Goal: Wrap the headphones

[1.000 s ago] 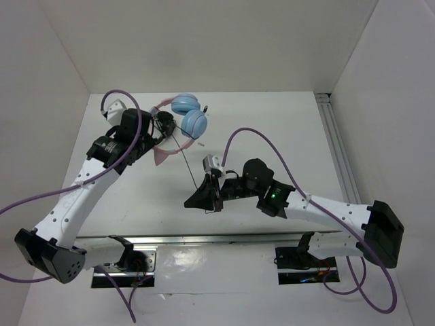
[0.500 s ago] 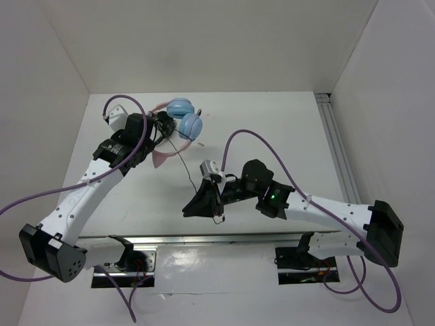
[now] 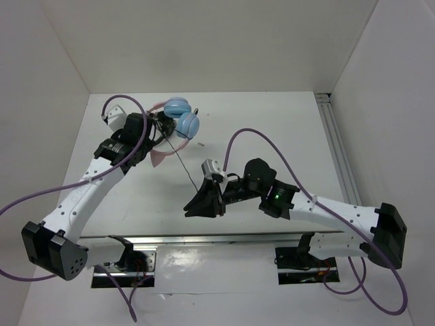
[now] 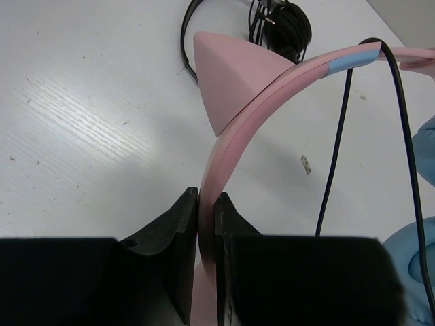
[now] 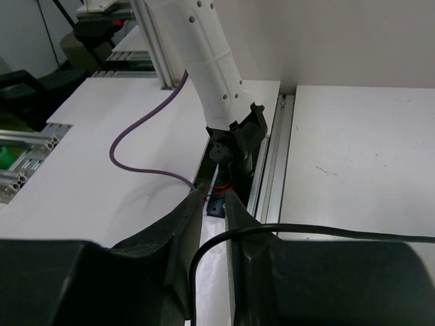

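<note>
The headphones (image 3: 182, 117) have a pink cat-ear headband (image 4: 234, 146) and two light-blue ear cups, held up at the table's far left. My left gripper (image 4: 207, 202) is shut on the headband just below one pink ear (image 4: 231, 75); it also shows in the top view (image 3: 159, 129). The thin black cable (image 3: 188, 168) runs from the headphones to my right gripper (image 3: 198, 204). In the right wrist view the cable (image 5: 196, 268) loops over one finger and passes down between the nearly closed jaws of the right gripper (image 5: 214, 197).
Smaller all-black headphones (image 4: 279, 24) lie on the table beyond the pink ear. A small white scrap (image 3: 200, 143) lies mid-table. An aluminium rail (image 3: 336, 146) runs along the right side, another (image 3: 204, 239) along the near edge. White walls close in on three sides.
My left gripper has carried the headphones a little down and left. My right gripper has shifted slightly down and left with the cable.
</note>
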You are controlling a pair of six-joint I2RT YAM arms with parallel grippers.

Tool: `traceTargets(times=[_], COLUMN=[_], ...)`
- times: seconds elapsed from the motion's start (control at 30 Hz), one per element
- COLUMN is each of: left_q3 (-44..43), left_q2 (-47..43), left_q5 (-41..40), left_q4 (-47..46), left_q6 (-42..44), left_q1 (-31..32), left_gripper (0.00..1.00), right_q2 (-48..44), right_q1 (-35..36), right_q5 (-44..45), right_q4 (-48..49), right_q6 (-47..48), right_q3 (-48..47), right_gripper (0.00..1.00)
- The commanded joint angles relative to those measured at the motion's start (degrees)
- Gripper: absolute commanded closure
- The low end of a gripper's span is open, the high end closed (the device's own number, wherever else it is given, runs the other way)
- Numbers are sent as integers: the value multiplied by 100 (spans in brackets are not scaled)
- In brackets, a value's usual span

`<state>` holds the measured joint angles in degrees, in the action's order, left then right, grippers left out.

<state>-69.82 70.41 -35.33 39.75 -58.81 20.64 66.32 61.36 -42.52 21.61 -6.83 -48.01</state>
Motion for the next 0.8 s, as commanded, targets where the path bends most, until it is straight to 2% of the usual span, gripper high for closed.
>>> traceTargets(times=[0.0, 0.17, 0.3, 0.4, 0.5, 0.77], left_q3=[-5, 47, 48, 109, 48, -216], left_q2=[43, 227, 280, 333, 333, 394], left_q5=[-185, -307, -308, -193, -281, -519], left_q4=[-600, -600, -774, -1117, -1206, -1338], left_q6=[-122, 71, 579, 1482, 2029, 3700], left_q1=[-43, -43, 124, 405, 711, 1758], left_gripper=[100, 100, 100, 100, 100, 100], right_q2=[-278, -409, -471, -261, -85, 74], right_q1=[69, 121, 121, 121, 121, 121], right_q5=[95, 946, 1658, 2265, 2844, 3935], right_q4=[-253, -1175, -1895, -2659, -3195, -3821], right_q6=[181, 646, 1200, 1787, 2254, 2932], right_q3=[-297, -648, -1148, -1709, -2062, -2582], right_gripper=[73, 100, 100, 100, 100, 100])
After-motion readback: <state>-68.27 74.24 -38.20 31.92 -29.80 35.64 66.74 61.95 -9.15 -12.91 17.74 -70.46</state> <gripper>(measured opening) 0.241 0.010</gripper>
